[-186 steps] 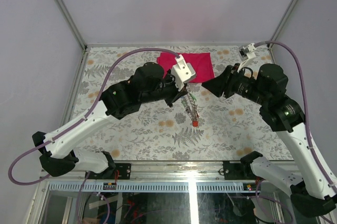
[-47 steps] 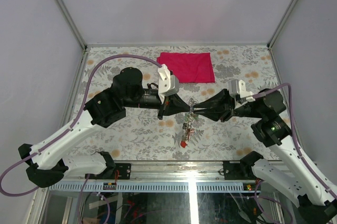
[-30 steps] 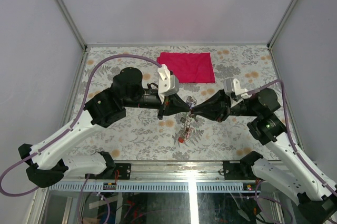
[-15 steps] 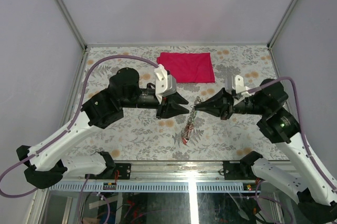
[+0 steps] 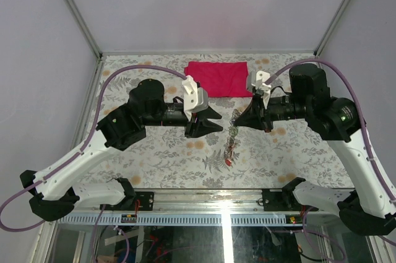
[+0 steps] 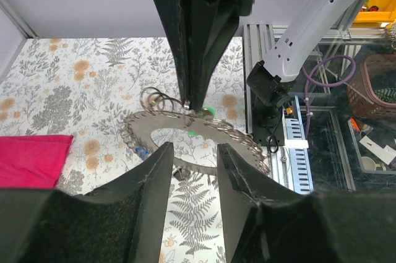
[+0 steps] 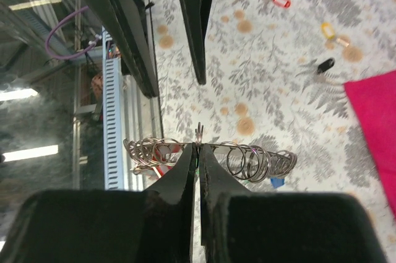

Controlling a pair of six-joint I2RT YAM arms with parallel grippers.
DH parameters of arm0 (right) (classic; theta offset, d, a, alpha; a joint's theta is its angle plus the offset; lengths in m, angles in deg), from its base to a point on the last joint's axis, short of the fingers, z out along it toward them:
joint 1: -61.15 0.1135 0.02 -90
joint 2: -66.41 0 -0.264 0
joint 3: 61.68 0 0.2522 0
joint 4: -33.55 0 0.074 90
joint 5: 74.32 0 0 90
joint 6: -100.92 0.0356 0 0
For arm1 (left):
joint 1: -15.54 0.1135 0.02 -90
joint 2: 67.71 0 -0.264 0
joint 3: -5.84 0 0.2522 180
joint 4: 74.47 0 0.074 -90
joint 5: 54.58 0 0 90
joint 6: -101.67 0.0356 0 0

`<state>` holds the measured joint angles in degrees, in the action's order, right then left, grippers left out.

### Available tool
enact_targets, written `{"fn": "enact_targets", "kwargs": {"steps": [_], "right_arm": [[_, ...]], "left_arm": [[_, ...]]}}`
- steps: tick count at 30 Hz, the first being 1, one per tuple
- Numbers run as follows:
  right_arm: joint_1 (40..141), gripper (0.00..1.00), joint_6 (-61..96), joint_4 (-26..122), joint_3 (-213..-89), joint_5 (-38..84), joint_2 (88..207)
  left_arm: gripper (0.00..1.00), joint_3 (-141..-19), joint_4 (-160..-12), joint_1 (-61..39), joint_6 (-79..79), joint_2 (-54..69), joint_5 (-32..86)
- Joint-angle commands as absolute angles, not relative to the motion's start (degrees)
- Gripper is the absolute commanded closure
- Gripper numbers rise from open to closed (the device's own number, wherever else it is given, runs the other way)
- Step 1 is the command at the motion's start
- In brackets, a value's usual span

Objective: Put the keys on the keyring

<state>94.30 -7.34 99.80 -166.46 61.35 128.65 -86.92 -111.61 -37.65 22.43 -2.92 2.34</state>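
Grey metal keyring (image 5: 231,138) is pinched at its top by the right gripper (image 5: 240,120), hung downward, just beside the spread left gripper (image 5: 213,125).

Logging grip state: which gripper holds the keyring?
The right gripper, pinched shut on the keyring; the left gripper stands open, gripping nothing.

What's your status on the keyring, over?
Left pincer open, off it. Right pincer shut on keyring, held aloft, keys dangling. Loose keys on table. Nothing blocking.
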Motion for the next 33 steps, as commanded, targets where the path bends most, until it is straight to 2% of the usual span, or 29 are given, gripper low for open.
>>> {"fn": "enact_targets", "kwargs": {"steps": [1, 18, 33], "right_arm": [[95.55, 1.00, -9.38, 105.97, -172.01, 60.77, 129.09], [100.90, 1.00, -11.84, 104.53, -173.52, 58.67, 131.10], [102.63, 1.00, -11.73, 101.98, -172.64, 59.80, 131.27]], "left_arm": [[0.64, -85.74, -105.33, -37.30, 21.38, -3.37, 0.67], [0.64, -83.37, -99.55, -37.29, 17.75, -2.60, -4.52], [0.70, -85.09, -102.57, -37.33, 19.01, -0.18, -5.13]]}}
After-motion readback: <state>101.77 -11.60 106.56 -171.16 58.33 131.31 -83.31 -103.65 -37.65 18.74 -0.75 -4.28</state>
